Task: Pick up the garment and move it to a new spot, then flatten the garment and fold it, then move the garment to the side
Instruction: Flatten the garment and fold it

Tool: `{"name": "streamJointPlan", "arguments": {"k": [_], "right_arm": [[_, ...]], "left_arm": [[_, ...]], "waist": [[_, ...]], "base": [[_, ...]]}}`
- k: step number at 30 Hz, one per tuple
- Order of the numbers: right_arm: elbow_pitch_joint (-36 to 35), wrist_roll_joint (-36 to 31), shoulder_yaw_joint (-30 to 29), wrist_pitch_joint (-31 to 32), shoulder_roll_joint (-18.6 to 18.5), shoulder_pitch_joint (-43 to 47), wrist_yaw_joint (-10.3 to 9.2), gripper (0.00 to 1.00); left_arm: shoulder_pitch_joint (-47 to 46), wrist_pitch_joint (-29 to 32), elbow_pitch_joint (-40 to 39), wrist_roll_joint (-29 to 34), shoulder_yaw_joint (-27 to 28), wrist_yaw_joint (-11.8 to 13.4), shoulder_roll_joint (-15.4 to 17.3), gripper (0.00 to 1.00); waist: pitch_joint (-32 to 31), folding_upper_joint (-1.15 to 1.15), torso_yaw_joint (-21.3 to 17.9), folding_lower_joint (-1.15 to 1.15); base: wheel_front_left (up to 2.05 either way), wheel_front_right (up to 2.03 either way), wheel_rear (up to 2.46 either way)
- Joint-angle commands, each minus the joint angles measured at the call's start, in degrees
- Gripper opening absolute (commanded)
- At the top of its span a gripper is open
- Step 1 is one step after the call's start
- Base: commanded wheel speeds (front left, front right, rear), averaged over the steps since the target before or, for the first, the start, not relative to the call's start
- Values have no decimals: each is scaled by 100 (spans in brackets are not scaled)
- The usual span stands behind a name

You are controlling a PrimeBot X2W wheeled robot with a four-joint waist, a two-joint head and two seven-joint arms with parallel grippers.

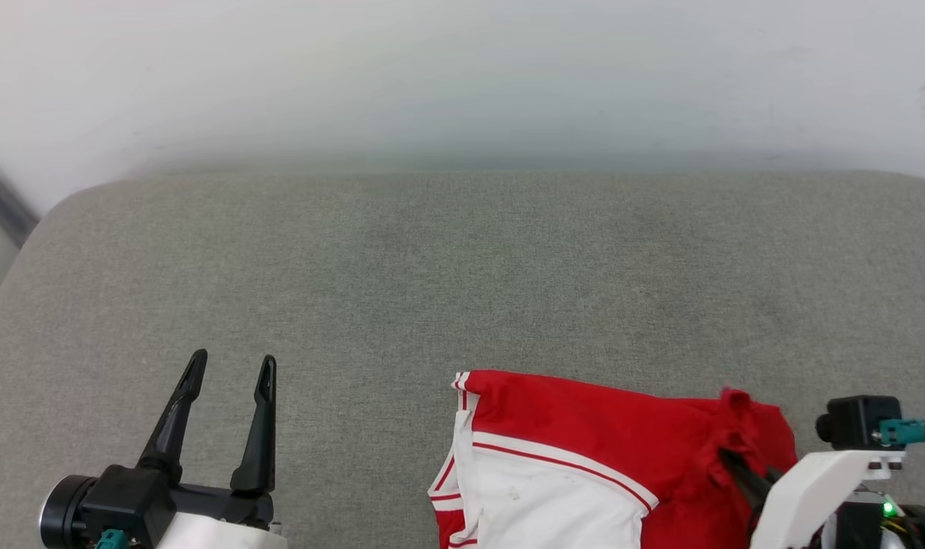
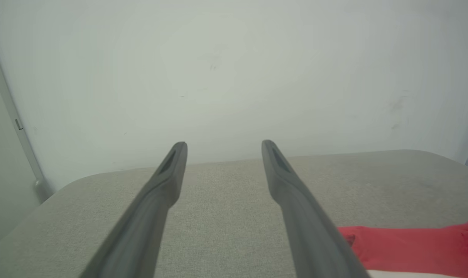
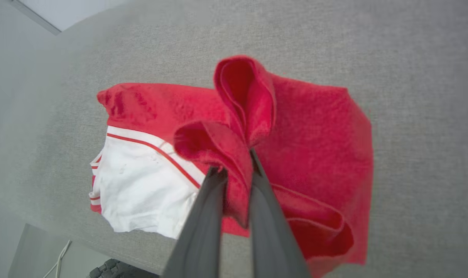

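Lower right of the head view, the right pincer (image 3: 235, 162) pinches a raised red fold of the garment (image 1: 599, 427) — folded on the grey table (image 1: 431, 267) at the frame's bottom. Lower left, the left pincer (image 1: 232, 362) points up-frame, spread wide — empty.

Light soft & even, no clear source; shadows faint, no glare. Head view: wall (image 1: 462, 76) pale & hazy w/ slight green tint, surface (image 1: 462, 267) weave sharp mid-frame, edges bowed by wide lens. Left wrist view: left pincer (image 2: 223, 143) soft, out of focus close-up. Right wrist view: garment (image 3: 318, 139) red saturated, texture slightly smeared; right pincer (image 3: 235, 162) blurred near lens; corners dimmer.
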Motion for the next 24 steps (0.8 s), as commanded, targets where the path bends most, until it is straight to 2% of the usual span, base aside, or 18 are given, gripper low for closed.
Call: {"name": "streamJointPlan", "arguments": {"k": [1, 9, 15, 24], "right_arm": [[-21, 108, 56, 27, 24, -52, -2, 0], [558, 1382, 1001, -332, 40, -416, -1, 0], [1301, 1489, 1476, -813, 42, -793, -1, 0], [1988, 1574, 2123, -1240, 41, -1175, -1, 0]], "left_arm": [[65, -12, 2, -26, -4, -5, -3, 100], [62, -12, 17, -45, -82, -5, 51, 100], [47, -12, 33, -62, -166, -5, 87, 100], [-23, -12, 46, -78, -134, -5, 86, 100]], "waist": [[-26, 0, 23, 0], [-33, 0, 260, 0], [22, 0, 520, 0], [157, 0, 796, 0]], "base": [[0, 0, 0], [0, 0, 0], [0, 0, 0], [0, 0, 0]]}}
